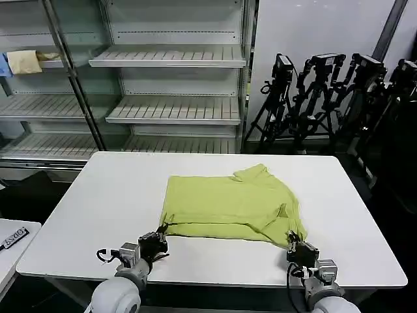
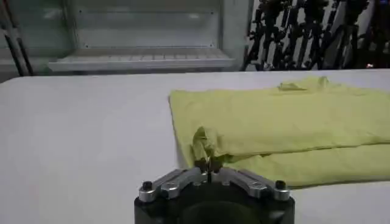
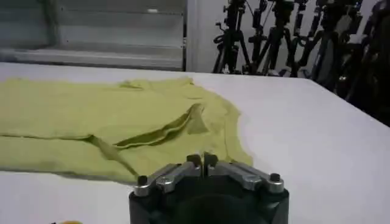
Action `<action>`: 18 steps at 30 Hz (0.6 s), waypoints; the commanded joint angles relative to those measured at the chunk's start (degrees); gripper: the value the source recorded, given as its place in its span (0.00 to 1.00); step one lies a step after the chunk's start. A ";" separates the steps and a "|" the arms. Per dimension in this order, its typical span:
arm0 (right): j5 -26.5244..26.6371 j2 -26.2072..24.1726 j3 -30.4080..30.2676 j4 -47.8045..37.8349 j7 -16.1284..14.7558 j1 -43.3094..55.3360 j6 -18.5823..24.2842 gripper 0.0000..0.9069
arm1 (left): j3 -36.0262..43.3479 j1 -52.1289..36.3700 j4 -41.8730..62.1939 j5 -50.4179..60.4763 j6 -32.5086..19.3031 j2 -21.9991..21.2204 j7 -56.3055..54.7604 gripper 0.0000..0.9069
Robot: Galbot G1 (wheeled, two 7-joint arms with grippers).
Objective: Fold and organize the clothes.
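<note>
The clothes are one lime T-shirt (image 1: 228, 202), lying partly folded in the middle of the white table (image 1: 98, 202). My left gripper (image 1: 159, 236) is at the shirt's near left corner. In the left wrist view the left gripper (image 2: 208, 163) is shut on a puckered pinch of the T-shirt (image 2: 274, 122). My right gripper (image 1: 294, 244) is at the near right corner, where the cloth draws to a point. Seen from the right wrist, the right gripper (image 3: 202, 161) has its jaws shut at the edge of the T-shirt (image 3: 91, 115).
Grey shelving (image 1: 169, 59) stands behind the table, with a cream cloth (image 1: 25, 62) on a left shelf. Black tripods (image 1: 326, 91) crowd the back right. Bare table surface lies to the left, right and front of the shirt.
</note>
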 commanded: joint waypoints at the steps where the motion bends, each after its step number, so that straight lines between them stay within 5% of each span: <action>1: 0.00 -0.03 0.62 4.76 0.06 -4.59 -0.08 0.00 | -1.25 6.94 -7.70 0.31 0.49 -0.05 -0.32 0.02; 15: -3.24 -0.78 2.49 14.06 -0.11 -17.99 0.87 0.00 | -5.04 22.71 -20.64 4.41 0.11 0.64 -0.84 0.02; 16: -3.53 -0.66 2.38 14.47 -0.04 -18.63 0.80 0.58 | -5.45 23.39 -20.99 4.45 0.25 0.87 -0.89 0.09; 17: -3.65 -0.63 2.35 14.66 0.06 -18.83 0.66 0.58 | -5.71 23.65 -21.32 4.46 0.44 1.04 -0.88 0.18; 18: -3.93 -0.54 2.31 14.89 0.29 -18.89 -0.03 1.00 | -5.88 23.81 -21.44 4.46 0.72 1.16 -0.86 0.72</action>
